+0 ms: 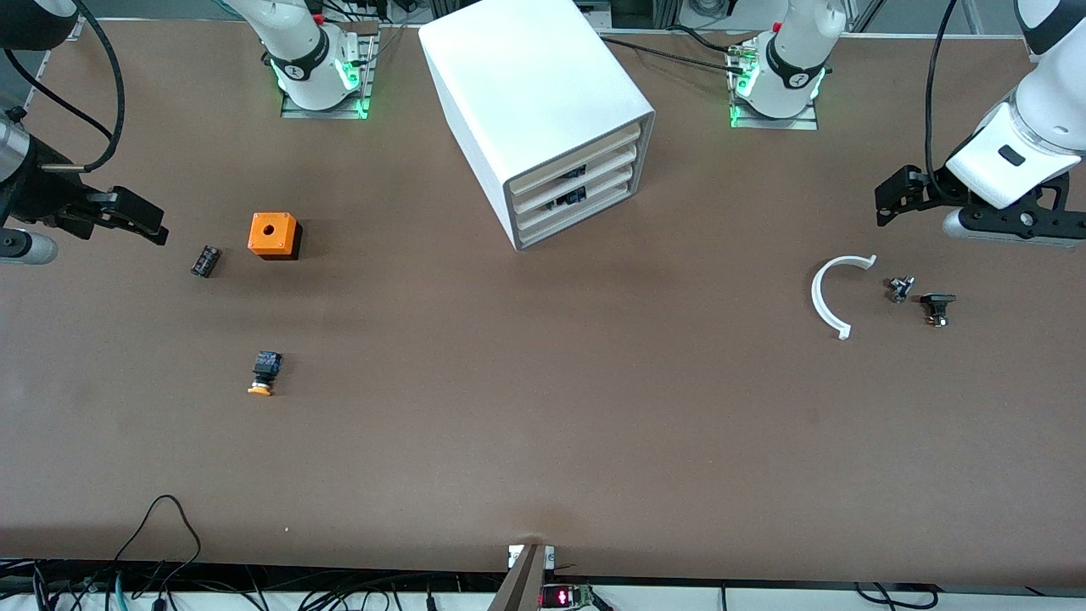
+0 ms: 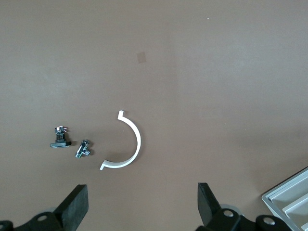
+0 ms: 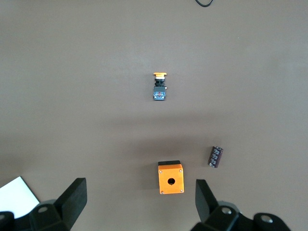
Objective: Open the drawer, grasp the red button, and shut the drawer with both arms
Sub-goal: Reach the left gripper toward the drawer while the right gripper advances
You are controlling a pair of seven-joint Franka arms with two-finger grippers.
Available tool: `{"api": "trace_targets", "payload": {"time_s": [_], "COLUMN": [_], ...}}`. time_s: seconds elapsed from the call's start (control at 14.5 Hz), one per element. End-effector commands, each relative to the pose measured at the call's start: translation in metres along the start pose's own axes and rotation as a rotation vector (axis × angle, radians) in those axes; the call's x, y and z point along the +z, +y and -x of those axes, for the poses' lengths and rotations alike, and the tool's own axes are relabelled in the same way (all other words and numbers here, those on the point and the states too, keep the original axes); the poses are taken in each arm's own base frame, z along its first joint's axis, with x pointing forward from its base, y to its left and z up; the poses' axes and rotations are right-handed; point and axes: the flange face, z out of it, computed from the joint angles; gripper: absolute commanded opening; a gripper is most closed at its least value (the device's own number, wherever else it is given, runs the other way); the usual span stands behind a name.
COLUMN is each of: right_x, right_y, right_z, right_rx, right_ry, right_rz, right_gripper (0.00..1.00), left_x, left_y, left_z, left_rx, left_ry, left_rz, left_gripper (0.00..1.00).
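The white cabinet (image 1: 543, 110) stands at the table's middle, near the robots' bases. Its three beige-fronted drawers are pushed in; the middle drawer (image 1: 585, 190) is shut. The red-capped button is not in view. My left gripper (image 1: 898, 197) hangs open and empty over the left arm's end of the table, above bare table beside a white arc (image 1: 827, 297). In the left wrist view the gripper (image 2: 143, 197) shows its jaws wide apart. My right gripper (image 1: 144, 219) hangs open and empty at the right arm's end; in the right wrist view (image 3: 140, 192) it is over the orange box (image 3: 171, 177).
The orange box with a hole (image 1: 273, 235) and a small black cylinder (image 1: 205, 260) lie near the right gripper. An orange-yellow-capped button (image 1: 265, 373) lies nearer the front camera. Two small metal parts (image 1: 900, 288) (image 1: 937, 307) lie beside the white arc.
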Motion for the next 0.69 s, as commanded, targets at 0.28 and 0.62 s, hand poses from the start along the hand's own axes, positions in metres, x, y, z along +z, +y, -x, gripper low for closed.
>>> {"api": "trace_targets", "payload": {"time_s": [0.28,0.62], "right_x": [-0.0013,-0.0018], "right_y": [-0.0079,-0.0050], "right_z": [-0.0040,-0.0037], "right_rx": [-0.011,-0.009], "right_ry": [-0.001,-0.004], "right_rz": [0.032,0.027], "right_gripper": [1.00,1.00], "left_x": [-0.0067,-0.0102], "left_y": [-0.0004,0.0002], "left_z": [0.0008,0.0006], "left_rx": [0.022,0.031], "left_ry": [-0.001,0.005], "left_rz": [0.014,0.013], "left_gripper": [1.00,1.00]}}
